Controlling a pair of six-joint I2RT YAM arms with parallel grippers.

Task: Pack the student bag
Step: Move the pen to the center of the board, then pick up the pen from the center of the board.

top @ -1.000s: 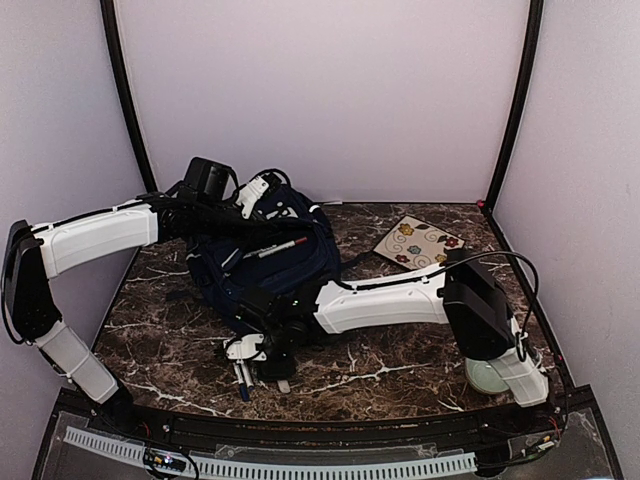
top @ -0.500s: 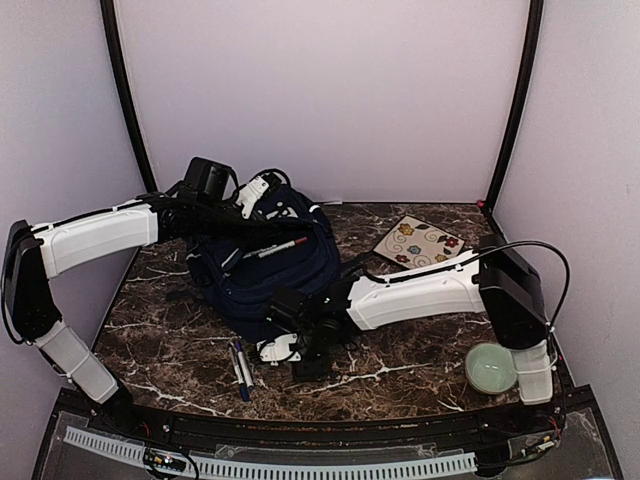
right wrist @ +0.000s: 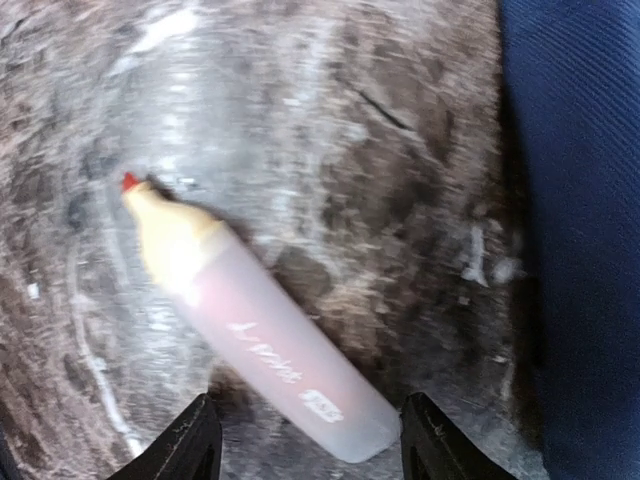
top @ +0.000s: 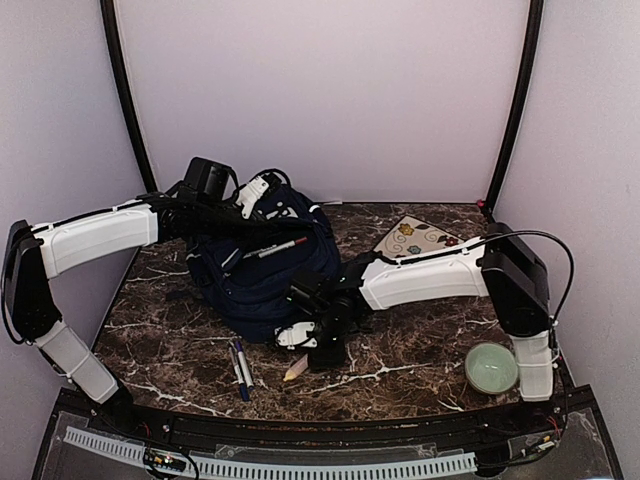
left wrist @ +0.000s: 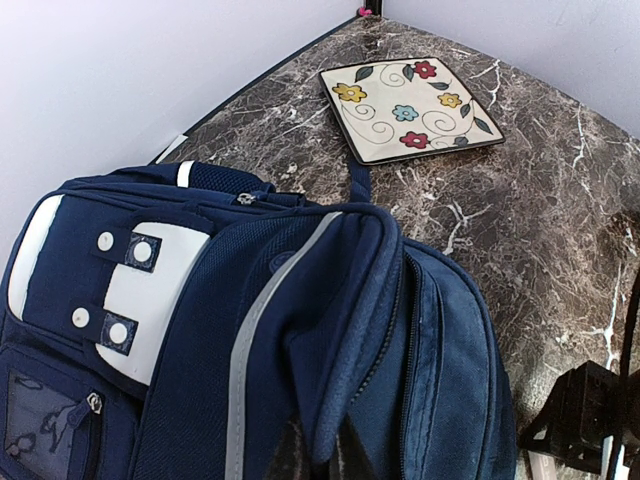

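Navy backpack (top: 265, 270) sat back-left on marble table (top: 420, 370). Left gripper (top: 254, 192) was clamped on its top edge, likely holding the mouth up for loading. Right gripper (right wrist: 310, 425) hung wide, fingers either side of a pink marker (right wrist: 250, 340) lying just beside the backpack, apparently lined up to grab.

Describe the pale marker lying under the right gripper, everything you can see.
The marker is a stubby pale pink barrel with faint white lettering, a yellowish end and a red tip. It lies flat on the marble table, apart from the student bag. Its blunt end sits between the open fingers of the right gripper; blur hides any contact.
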